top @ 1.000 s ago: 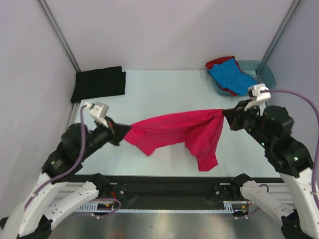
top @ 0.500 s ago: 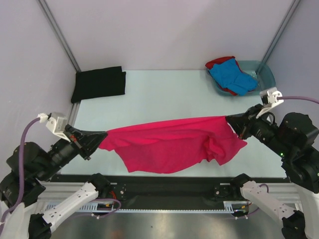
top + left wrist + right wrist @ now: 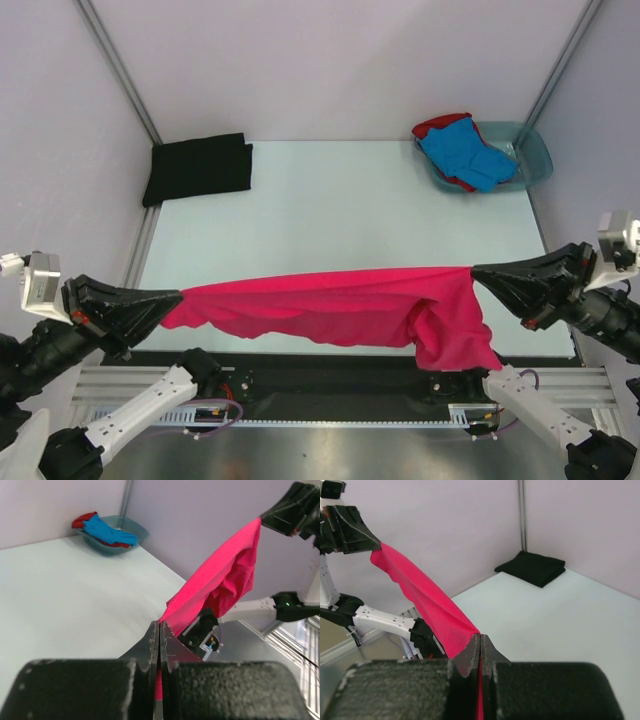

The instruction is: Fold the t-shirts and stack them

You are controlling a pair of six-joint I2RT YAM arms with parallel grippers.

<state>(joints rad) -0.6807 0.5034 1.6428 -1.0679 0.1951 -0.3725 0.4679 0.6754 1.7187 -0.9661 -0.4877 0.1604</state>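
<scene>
Magenta t-shirt (image 3: 330, 308): soft, light, sags mid-span.
My left gripper (image 3: 176, 298), right gripper (image 3: 478, 273): clamped on its ends.

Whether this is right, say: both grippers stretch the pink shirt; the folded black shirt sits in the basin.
Wrong: the folded black shirt lies on the table, far left corner, not in the basin; top view shows it. The left gripper and right gripper do stretch the pink shirt.
</scene>
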